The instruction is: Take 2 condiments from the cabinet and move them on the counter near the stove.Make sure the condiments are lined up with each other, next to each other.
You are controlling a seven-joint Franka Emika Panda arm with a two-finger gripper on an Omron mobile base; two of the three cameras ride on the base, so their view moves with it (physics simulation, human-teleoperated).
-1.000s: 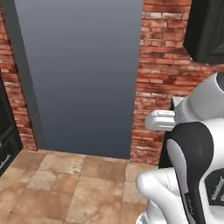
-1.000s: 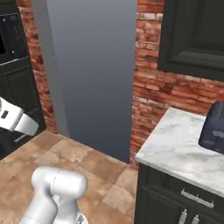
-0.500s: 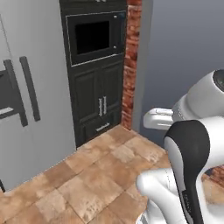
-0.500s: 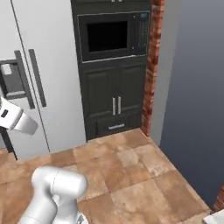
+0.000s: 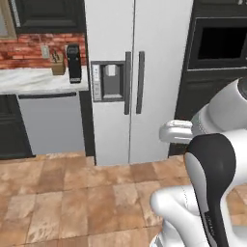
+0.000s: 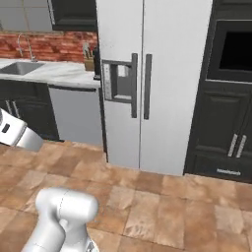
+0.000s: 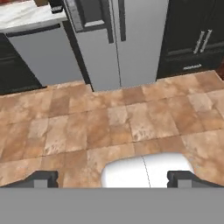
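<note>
Condiments, the tall black cabinet and the stove: not located from here, so which way they lie from the gripper [image 7: 112, 177] can't be told. No bottle or jar long axis to read either. Single arm, so no choice of hand.

Gripper: fingertips [image 7: 41, 178] spread wide at the bottom of the hand view, nothing between them, holding nothing. It points down and forward over the brown tile floor [image 7: 109, 127], well off any work surface.

Straight ahead stands a grey double-door fridge [image 5: 137, 72] with two vertical bar handles and a dispenser panel [image 5: 110, 82] on its left door. Just right of the fridge: black oven tower with a built-in microwave [image 6: 235, 47] and black lower doors with short silver handles [image 6: 237, 145]. Left of the fridge: grey dishwasher front [image 5: 50, 123] under a marble counter [image 5: 34, 83], the long stretch with the steel sink [image 6: 17, 68] and faucet, so judged not the target slab. On that counter near its right end, close to the fridge: a wooden knife block [image 5: 57, 65] and a dark upright appliance [image 5: 74, 62]. Red brick wall [image 5: 29, 50] behind.

Judgement: base is in transit, with nothing to pick yet. Next it needs to bring the wall cabinet into view. Open floor ahead, with nothing blocking the arm; the fridge front is the nearest obstacle if the base drives forward.
</note>
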